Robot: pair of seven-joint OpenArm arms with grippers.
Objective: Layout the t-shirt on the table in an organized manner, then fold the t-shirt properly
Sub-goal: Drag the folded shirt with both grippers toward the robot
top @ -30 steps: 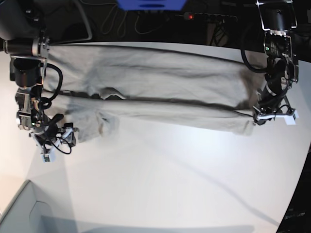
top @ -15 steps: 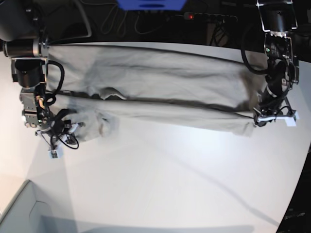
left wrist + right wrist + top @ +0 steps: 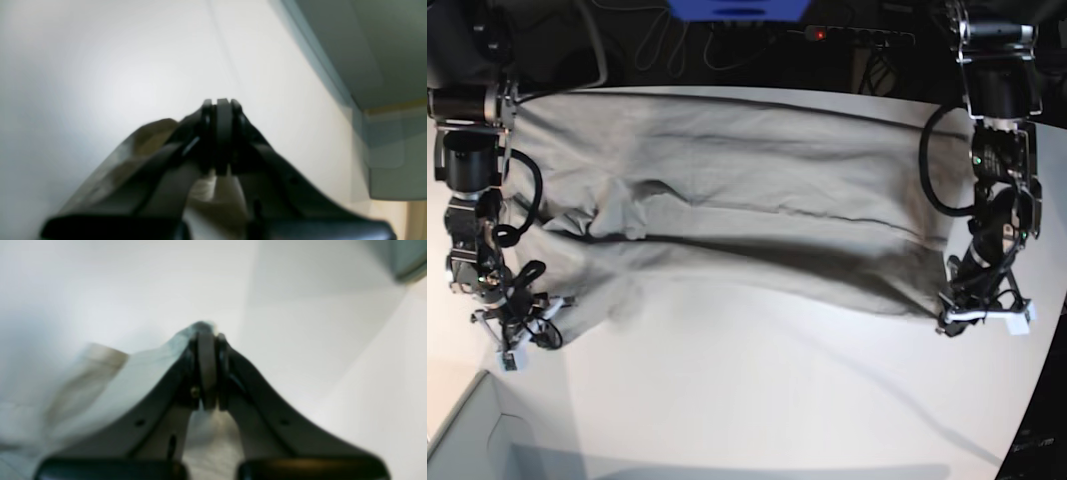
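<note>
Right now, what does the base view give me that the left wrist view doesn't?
Only the base view shows the whole t-shirt stretched across the table between both arms, with the right gripper pinching its other end, plus cables beyond the far edge. Only the left wrist view shows, close up, the left gripper with its jaws pressed together on a fold of cloth, though blurred. Both show the left gripper holding the t-shirt's corner over the white table.
</note>
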